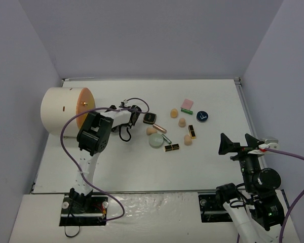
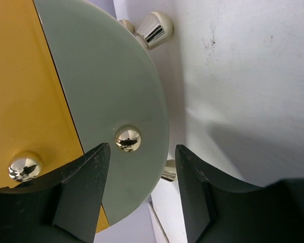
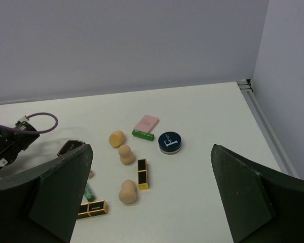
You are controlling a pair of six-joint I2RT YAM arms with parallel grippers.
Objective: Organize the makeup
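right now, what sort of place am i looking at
Probably a robot lab test cell, not a home: a white table boxed in by bare grey walls, two arms bolted at its edge, makeup strewn as props.

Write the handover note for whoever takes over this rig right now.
Left tool: open, empty, aimed at a gold knob on the large cream cylinder.
Right tool: open, empty, right of the items.
Makeup: loose on the white table: peach egg-shaped sponges, black-and-gold lipsticks, dark round compact, pink square pad, green tube, pale green disc, black square compact.
Done: nothing looks sorted yet.
Left: every item.
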